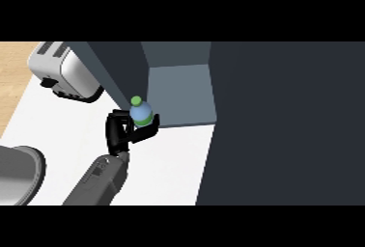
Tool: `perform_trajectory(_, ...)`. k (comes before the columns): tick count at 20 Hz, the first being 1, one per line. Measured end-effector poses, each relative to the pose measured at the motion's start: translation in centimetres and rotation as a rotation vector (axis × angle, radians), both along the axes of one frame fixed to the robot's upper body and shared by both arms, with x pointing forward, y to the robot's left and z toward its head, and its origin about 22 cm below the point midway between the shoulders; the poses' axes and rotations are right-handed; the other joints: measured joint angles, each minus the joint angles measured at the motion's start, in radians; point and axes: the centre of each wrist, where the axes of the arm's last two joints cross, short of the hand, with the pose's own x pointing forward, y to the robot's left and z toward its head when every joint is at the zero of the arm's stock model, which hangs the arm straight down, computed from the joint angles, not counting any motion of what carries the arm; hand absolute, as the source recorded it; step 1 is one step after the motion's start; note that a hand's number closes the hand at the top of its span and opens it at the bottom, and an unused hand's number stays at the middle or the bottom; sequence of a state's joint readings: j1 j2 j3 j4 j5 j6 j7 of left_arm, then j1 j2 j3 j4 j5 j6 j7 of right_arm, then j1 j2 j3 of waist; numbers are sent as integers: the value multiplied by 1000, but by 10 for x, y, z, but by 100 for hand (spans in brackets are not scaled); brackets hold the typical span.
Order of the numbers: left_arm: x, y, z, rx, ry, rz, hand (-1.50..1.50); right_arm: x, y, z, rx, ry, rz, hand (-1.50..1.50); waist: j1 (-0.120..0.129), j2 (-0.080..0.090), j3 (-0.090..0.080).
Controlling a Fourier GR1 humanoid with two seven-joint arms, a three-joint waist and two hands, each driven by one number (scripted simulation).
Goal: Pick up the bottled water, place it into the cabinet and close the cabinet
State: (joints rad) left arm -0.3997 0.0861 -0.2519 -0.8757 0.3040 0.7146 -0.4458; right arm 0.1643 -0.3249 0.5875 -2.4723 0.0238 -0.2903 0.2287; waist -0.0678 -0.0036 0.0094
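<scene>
The bottled water (pixel 141 113) is a small blue bottle with a green cap, standing upright in the air just in front of the cabinet's opening. My left hand (pixel 121 132) is shut on it, with fingers curled round its lower half and hiding that part. The cabinet (pixel 285 120) is a dark box on the right, and its grey inside (pixel 182 94) shows directly beyond the bottle. Its dark door (pixel 107 67) stands open, swung out to the right of the opening. My right hand is not in view.
A silver toaster (pixel 64 72) stands at the back left on the white counter (pixel 164 164), close to the cabinet's left side. A large grey round vessel (pixel 18 176) sits at the left edge. A wooden floor (pixel 14 72) shows beyond the counter's left edge.
</scene>
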Motion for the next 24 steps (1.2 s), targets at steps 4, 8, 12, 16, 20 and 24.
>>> perform_trajectory(4, -1, 4, -2, 79, -14, 9, -150, 1, -1, 0, -9, -10, 7, -150, -11, 2, 2)
perform_trajectory(8, -4, 7, -3, 142, -22, 1, -150, 1, -2, 0, -9, -13, 13, -150, -17, 2, 6)
perform_trajectory(12, -7, 4, -5, 165, -16, 8, -150, 1, -3, 0, -14, -17, 19, -150, -25, 4, 8)
perform_trajectory(16, -9, 2, -3, 126, -8, 16, -150, 1, -3, -1, -12, -22, 23, -150, -26, 6, 5)
perform_trajectory(20, -10, 0, -2, 123, 0, -18, -150, 1, -3, -1, -12, -23, 27, -150, -28, 9, 3)
perform_trajectory(24, -11, 2, -1, 119, 7, -44, -150, 1, -4, -1, -10, -24, 25, -150, -31, 10, 2)
